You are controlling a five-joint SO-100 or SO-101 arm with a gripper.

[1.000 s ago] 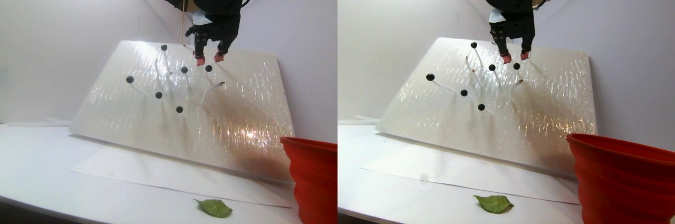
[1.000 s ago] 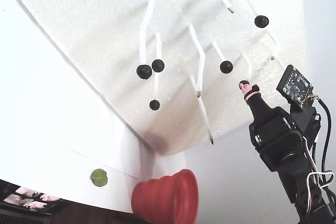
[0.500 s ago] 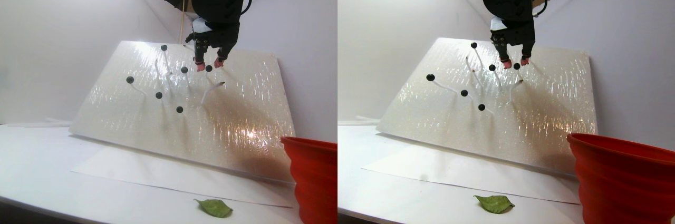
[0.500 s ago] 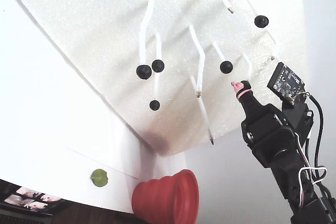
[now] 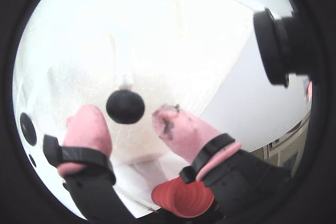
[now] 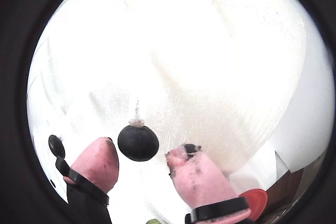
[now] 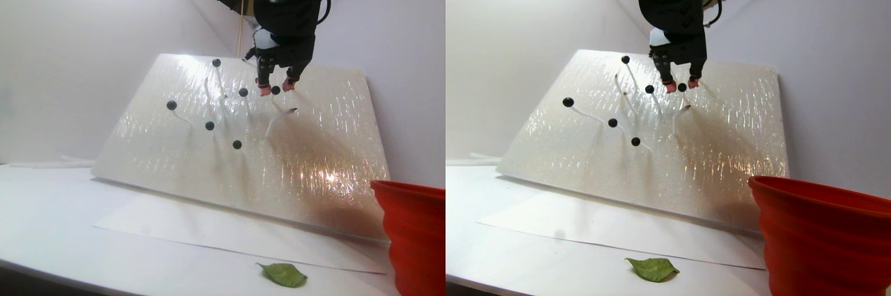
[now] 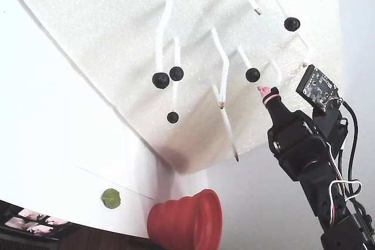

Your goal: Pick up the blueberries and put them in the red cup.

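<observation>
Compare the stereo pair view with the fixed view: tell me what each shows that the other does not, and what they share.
Only the stereo pair shows both pink fingertips of the gripper straddling one blueberry, jaws open, and the green leaf as a pointed leaf shape.

Only the fixed view shows the red cup whole, ribbed and stepped, a strip of small pictures at the bottom left, and one pink fingertip that hides the berry.

Both show the tilted white foam board, other blueberries on white stems, the black arm and the cup.

Small black-blue blueberries (image 7: 237, 145) sit scattered on white stems; the red cup (image 8: 186, 222), ribbed, stands below them.
</observation>
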